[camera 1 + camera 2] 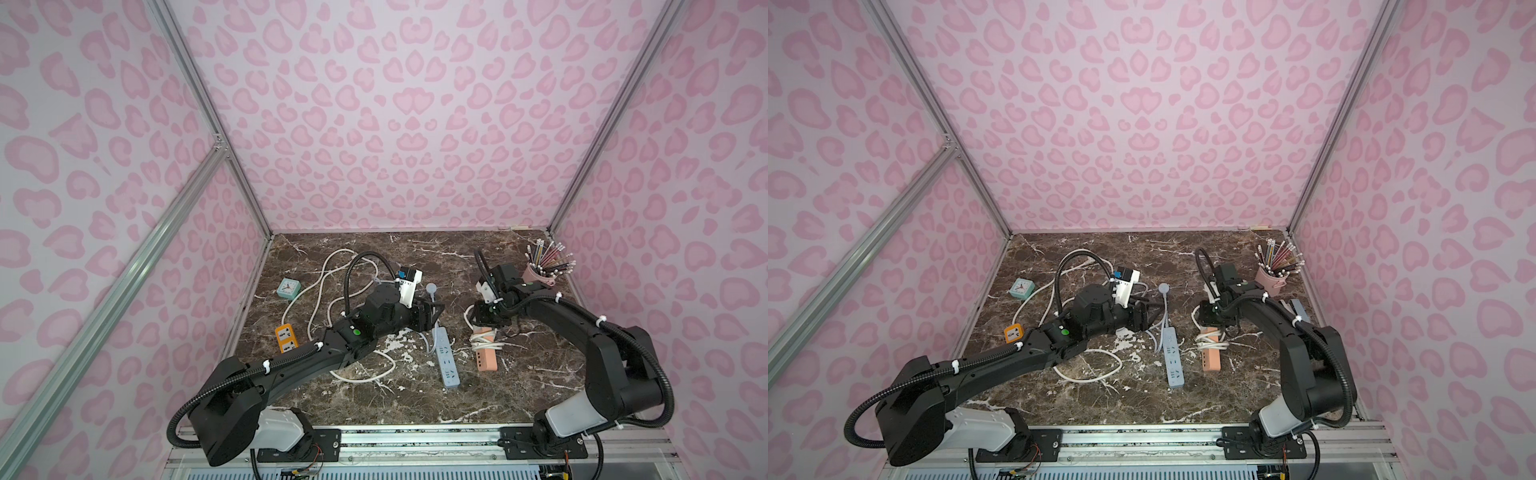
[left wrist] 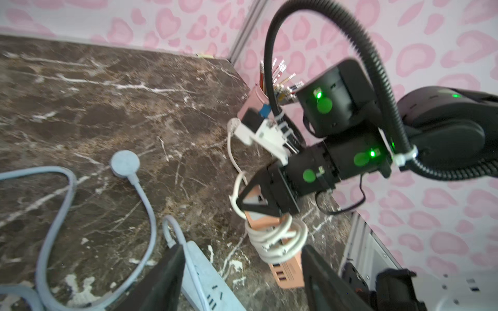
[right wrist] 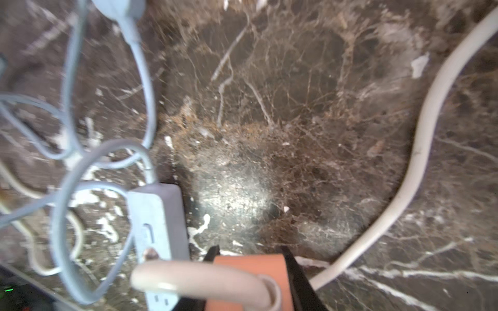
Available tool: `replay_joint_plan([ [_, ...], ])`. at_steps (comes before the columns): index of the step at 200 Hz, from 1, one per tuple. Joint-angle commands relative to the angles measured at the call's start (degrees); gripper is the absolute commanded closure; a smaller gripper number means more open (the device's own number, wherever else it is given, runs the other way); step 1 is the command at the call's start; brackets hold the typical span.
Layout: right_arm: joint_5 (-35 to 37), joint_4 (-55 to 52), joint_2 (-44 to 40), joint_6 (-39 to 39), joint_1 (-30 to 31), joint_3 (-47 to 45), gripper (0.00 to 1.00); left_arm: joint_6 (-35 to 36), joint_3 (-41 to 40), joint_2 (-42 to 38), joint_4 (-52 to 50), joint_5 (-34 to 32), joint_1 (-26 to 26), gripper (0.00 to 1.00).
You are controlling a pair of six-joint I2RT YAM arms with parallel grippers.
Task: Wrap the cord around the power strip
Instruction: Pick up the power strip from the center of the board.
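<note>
Pink power strip (image 1: 486,359): held tilted off marble table (image 1: 519,395), right of centre. White cord (image 1: 482,343): several turns round strip's middle; loose tail (image 3: 420,129) curving off across marble, yet to wind in. Likely past halfway. Right gripper (image 3: 249,251): clenched on strip's far end, going by wrist view. Left gripper (image 1: 432,318): released, empty, above blue power strip (image 1: 448,365) just beside. Pencil cup (image 1: 536,277) near, toward far right corner; right wall close. Open marble toward front edge for swinging tail.

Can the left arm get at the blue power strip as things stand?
Likely yes: the left gripper hovers by the blue power strip, jaws open; only its loose cord lies close.
</note>
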Motion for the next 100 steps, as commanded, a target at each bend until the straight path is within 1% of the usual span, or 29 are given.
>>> replay_joint_plan([
  [1, -17.9, 10.4, -3.3, 5.6, -2.8, -2.3, 0.92, -3.7, -0.7, 0.1, 1.2, 8.9, 0.1, 0.22],
  [13, -21.9, 15.5, -4.8, 9.1, -3.8, -4.4, 0.94, -6.2, -1.8, 0.7, 3.7, 11.3, 0.0, 0.18],
  [22, -23.8, 19.1, -5.7, 11.9, -4.0, -5.6, 0.94, -9.1, -3.0, 1.9, 7.4, 13.4, 0.0, 0.14],
  [39, -26.7, 25.6, -6.7, 17.0, -4.5, -8.0, 0.95, -13.5, -5.0, 5.2, 13.7, 17.0, 0.1, 0.04],
  [48, -27.9, 28.7, -7.0, 19.5, -5.0, -9.2, 0.96, -14.1, -5.5, 6.9, 14.5, 17.0, 0.2, 0.01],
  [57, -28.6, 31.1, -7.3, 21.4, -5.4, -10.1, 0.96, -14.8, -5.8, 8.4, 15.3, 17.4, 0.5, 0.00],
  [75, -29.4, 34.8, -7.4, 24.1, -5.4, -11.5, 0.97, -19.1, -6.1, 11.6, 23.8, 20.4, 0.2, 0.00],
  [100, -30.8, 41.8, -7.6, 29.5, -5.6, -14.4, 0.98, -24.6, -6.0, 16.0, 32.9, 23.2, -1.4, 0.01],
])
